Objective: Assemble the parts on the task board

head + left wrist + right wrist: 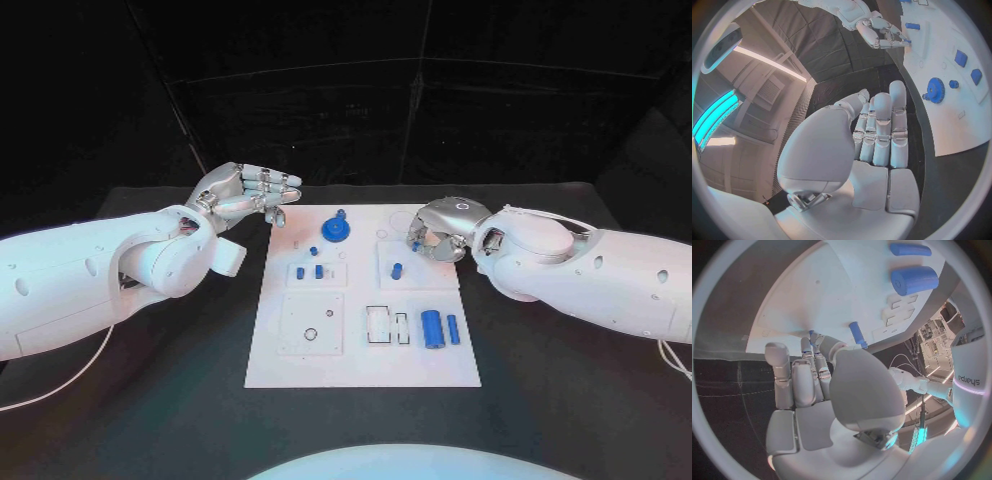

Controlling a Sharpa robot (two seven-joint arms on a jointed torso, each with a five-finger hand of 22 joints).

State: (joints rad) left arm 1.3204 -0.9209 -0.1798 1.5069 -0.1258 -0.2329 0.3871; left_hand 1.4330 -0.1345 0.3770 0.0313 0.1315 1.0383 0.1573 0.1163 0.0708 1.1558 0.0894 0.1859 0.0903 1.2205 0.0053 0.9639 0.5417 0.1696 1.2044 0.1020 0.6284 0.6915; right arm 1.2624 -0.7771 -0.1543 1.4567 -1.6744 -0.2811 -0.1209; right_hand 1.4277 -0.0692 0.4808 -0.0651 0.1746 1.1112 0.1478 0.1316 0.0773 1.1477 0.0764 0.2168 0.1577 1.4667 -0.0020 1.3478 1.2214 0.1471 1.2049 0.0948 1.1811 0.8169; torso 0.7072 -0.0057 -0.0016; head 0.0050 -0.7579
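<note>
Clearly mid-assembly. Task board (361,300) flat in the middle of the black table (173,400), squarely between both arms, presumably so either hand can reach its sockets. Right hand (437,228) over the board's far right corner, fingers curled inward and down; something small and blue at the fingertips (814,338) in the right wrist view, probably a peg being pinched or pressed, though cannot tell whether held or merely touched (thumb covers most of it). Left hand (248,194) parked off the board's far left corner, above the table, fingers folded together on nothing, likely kept back to leave the working area free. Blue gear (336,229) standing at the board's far middle, small blue pegs (309,271) just nearer on the left side, one short blue peg (397,270) upright close below the right hand. Large blue cylinder (431,324) and a thinner blue rod (453,329) lying side by side near the right edge, beside outlined slots, apparently waiting their turn.
</note>
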